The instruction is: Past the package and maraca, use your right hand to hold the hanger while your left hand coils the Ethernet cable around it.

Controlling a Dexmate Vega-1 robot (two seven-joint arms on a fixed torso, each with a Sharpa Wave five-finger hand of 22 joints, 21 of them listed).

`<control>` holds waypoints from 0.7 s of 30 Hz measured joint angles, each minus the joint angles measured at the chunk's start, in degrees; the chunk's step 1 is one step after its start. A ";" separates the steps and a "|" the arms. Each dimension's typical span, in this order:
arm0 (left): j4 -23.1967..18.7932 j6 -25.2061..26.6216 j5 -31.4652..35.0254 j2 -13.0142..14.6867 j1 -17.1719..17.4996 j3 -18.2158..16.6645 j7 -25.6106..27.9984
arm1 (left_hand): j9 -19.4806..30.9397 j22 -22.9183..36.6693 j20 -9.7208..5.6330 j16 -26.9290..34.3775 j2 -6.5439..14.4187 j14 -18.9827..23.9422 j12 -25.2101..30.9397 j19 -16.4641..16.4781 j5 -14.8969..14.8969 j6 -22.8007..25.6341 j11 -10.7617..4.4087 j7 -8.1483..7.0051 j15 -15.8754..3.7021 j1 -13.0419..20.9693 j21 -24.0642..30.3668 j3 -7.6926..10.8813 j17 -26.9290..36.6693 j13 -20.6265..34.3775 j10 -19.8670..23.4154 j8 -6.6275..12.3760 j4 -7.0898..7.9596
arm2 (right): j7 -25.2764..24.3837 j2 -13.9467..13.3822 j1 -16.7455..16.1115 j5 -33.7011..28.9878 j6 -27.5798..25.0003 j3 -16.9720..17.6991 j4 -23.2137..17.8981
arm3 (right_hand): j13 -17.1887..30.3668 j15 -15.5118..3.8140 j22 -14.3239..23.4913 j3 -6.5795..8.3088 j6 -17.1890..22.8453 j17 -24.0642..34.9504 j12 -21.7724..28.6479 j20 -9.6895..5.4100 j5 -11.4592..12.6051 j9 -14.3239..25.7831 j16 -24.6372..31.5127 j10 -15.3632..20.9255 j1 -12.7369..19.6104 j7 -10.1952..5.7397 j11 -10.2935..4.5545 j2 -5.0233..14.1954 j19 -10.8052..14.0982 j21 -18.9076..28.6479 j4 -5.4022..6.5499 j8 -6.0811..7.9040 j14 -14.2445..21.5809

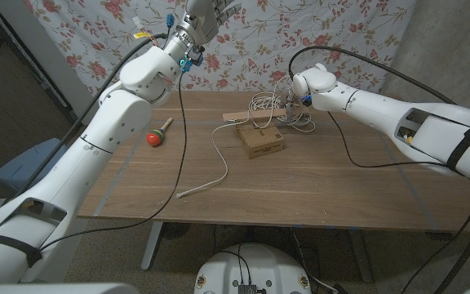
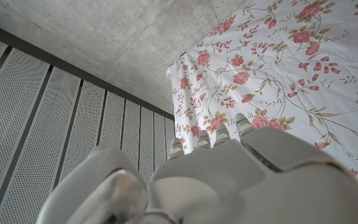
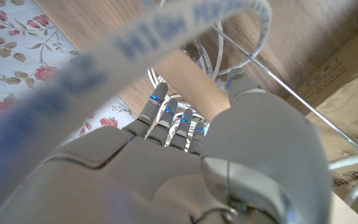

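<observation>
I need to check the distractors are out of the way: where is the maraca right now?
In the head view the maraca lies on the table's left part, near the left arm, well left of the cardboard package.

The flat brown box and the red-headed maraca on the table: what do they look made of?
The flat brown box looks like matte cardboard: dull tan faces, sharp folded edges, a small printed mark. The red-headed maraca seems painted wood: a glossy red-and-green round head on a pale, unpainted-looking handle; plastic cannot be ruled out. Both lie on the wood-grain table.
</observation>
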 measured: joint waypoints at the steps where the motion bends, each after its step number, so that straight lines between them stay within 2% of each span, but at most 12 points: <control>1: 0.06 0.00 -0.04 0.00 -0.01 0.00 -0.06 | 0.00 0.00 0.00 0.00 0.00 -0.02 0.00 0.00 0.00 0.09 0.00 0.08 0.02 0.00 0.00 0.00 0.00 0.00 0.00 0.00 0.00 | 0.57 0.06 0.15 -0.45 -0.14 -0.18 -0.02 | -0.62 -0.02 -0.05 -0.86 -2.24 -0.55 -1.68 -0.01 0.43 -0.40 -1.10 -2.09 -0.07 0.07 0.56 -0.07 -1.61 -1.32 0.12 0.00 -2.50; 3: 0.18 -0.02 -0.07 0.00 -0.03 0.00 -0.12 | 0.00 0.00 0.00 0.00 0.00 -0.02 0.00 0.00 -0.01 0.09 0.00 0.09 0.02 0.00 0.00 0.00 0.00 0.00 0.00 0.00 0.00 | 2.54 0.55 0.77 -1.78 -0.47 -0.83 0.03 | -1.51 -0.02 -0.26 -2.11 -4.77 -1.45 -4.00 -0.03 1.04 -0.92 -2.81 -5.09 -0.08 -0.04 1.57 -0.07 -4.00 -3.35 0.25 0.17 -6.47; 5: 0.38 -0.08 -0.14 0.00 -0.06 0.00 -0.28 | 0.00 0.00 0.00 0.00 0.00 -0.02 0.01 0.00 0.23 0.09 0.00 0.09 0.02 0.00 0.00 0.00 0.00 0.00 0.00 0.00 0.00 | 3.51 0.91 1.18 -2.36 -0.57 -1.12 0.23 | -2.00 -0.01 -0.27 -2.50 -5.10 -2.02 -4.95 -0.06 1.04 -1.03 -3.55 -5.99 -0.07 -0.09 2.10 -0.07 -4.83 -4.34 0.49 0.81 -8.01; 8: 0.58 -0.14 -0.18 0.00 -0.14 0.00 -0.41 | 0.00 0.00 0.00 0.00 0.00 -0.02 0.01 0.00 0.31 0.09 0.00 0.08 0.02 0.00 0.00 0.00 0.00 0.00 0.00 0.00 0.00 | 5.30 1.48 1.85 -3.04 -0.74 -1.42 0.81 | -2.48 -0.03 -0.27 -3.02 -3.23 -2.78 -5.05 -0.06 1.55 -1.29 -3.79 -6.00 -0.07 -1.06 2.10 -0.07 -4.82 -4.80 0.24 1.74 -8.53; 13: 1.18 -0.44 -0.39 0.05 -0.36 -0.05 -0.83 | 0.01 0.00 0.00 0.00 0.00 -0.02 0.01 0.00 0.31 -0.22 0.00 0.38 0.02 0.00 -0.22 0.01 0.00 0.00 0.00 0.00 0.01 | 10.00 3.93 4.14 -3.52 -1.18 -2.12 4.03 | -3.16 0.09 -0.26 -3.75 -1.79 -3.93 -5.68 0.06 2.07 -1.30 -4.06 -5.84 0.25 -2.32 1.95 0.26 -3.70 -5.36 -0.01 1.78 -9.09; 19: 1.83 -0.67 -0.58 0.07 -0.54 -0.11 -1.30 | 0.01 -0.01 0.00 0.00 0.00 -0.02 -0.12 0.00 0.31 -0.22 0.30 0.38 0.02 0.00 -0.22 -0.23 0.00 -0.01 0.31 0.00 -0.23 | 14.69 7.19 7.12 -2.90 -1.12 -2.90 8.97 | -3.76 0.09 -0.26 -4.05 -0.69 -4.97 -5.95 0.04 2.58 -1.56 -4.45 -5.78 1.28 -2.20 2.01 1.29 -3.06 -5.99 0.16 2.14 -9.08; 21: 2.16 -0.77 -0.64 0.08 -0.57 -0.15 -1.41 | 0.01 -0.01 0.00 0.00 0.00 -0.02 -0.24 0.00 0.31 -0.22 0.30 0.38 0.02 0.00 -0.22 -0.23 0.00 -0.01 0.31 0.00 -0.23 | 16.46 8.66 8.42 -1.91 -0.63 -3.10 11.62 | -3.99 0.08 -0.26 -4.05 -0.36 -5.24 -6.12 -0.14 2.77 -1.56 -4.45 -5.30 1.54 -1.87 2.49 1.55 -2.82 -6.15 0.16 2.15 -9.07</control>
